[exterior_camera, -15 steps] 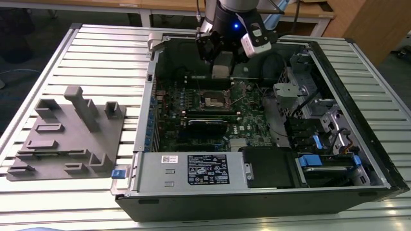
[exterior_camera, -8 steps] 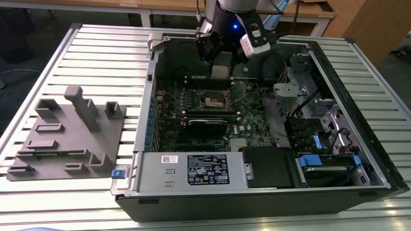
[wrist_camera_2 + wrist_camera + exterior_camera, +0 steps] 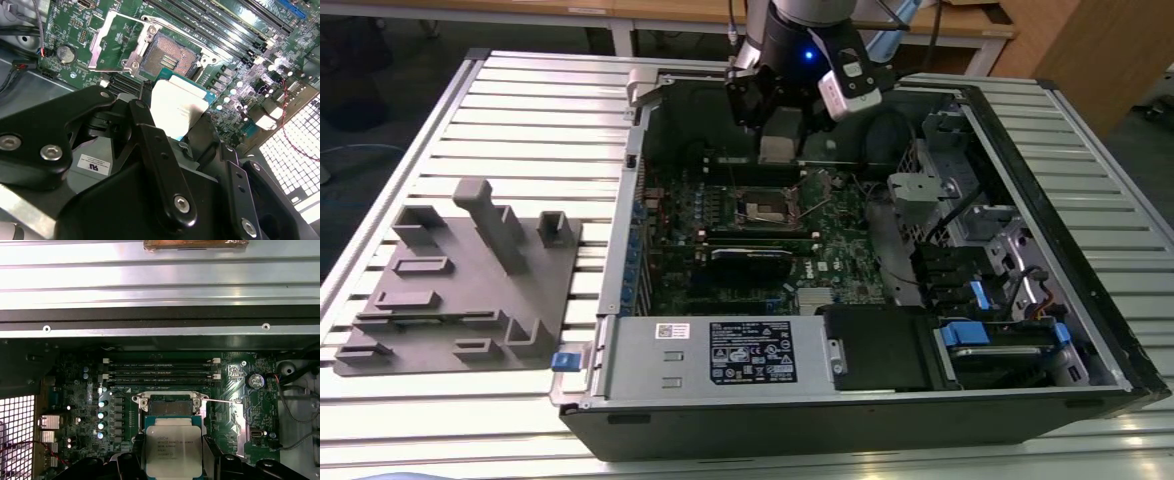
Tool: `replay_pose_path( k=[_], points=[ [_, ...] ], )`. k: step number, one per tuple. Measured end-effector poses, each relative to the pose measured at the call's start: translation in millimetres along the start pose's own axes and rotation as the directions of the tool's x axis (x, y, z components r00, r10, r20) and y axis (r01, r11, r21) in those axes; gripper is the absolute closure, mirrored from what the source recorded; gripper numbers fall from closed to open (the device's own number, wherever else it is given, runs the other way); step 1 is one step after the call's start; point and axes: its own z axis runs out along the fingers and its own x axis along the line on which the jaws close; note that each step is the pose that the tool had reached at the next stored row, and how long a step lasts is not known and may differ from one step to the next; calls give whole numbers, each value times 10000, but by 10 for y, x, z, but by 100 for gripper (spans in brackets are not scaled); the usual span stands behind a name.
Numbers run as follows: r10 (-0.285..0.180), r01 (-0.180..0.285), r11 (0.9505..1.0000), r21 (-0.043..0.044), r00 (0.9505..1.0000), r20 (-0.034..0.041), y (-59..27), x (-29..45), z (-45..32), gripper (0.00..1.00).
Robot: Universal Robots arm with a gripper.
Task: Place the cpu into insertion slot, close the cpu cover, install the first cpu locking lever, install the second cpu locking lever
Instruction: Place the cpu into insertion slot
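My gripper (image 3: 778, 143) hangs inside the open computer case, shut on the cpu (image 3: 778, 150), a pale silvery square chip. In both wrist views the cpu (image 3: 173, 450) (image 3: 177, 102) sits between my black fingers (image 3: 127, 465), flat side showing. The insertion slot (image 3: 767, 207) lies uncovered on the green board, below the chip and nearer the case's front in the exterior view. Its dark centre (image 3: 167, 56) and metal rim are visible just beyond the chip's edge. The cpu cover (image 3: 115, 42) stands flipped open beside the slot. A thin lever wire (image 3: 220, 401) sticks out beside the insertion slot (image 3: 170, 407).
Long black memory slots (image 3: 160, 372) run just past the socket. A power supply (image 3: 720, 352) and drive bays (image 3: 987, 330) fill the case's front and the exterior view's right. A grey parts fixture (image 3: 454, 280) rests on the slatted table at the exterior view's left.
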Motion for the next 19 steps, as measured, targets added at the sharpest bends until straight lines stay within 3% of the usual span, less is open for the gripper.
replay_pose_path(
  k=[7,8,19],
  points=[
    [-1,1,10000,-1,10000,1,-2,31,19,46],
    [-1,1,10000,0,10000,0,-6,31,58,46],
    [0,0,10000,-3,10000,1,-6,31,55,46]
  ],
)
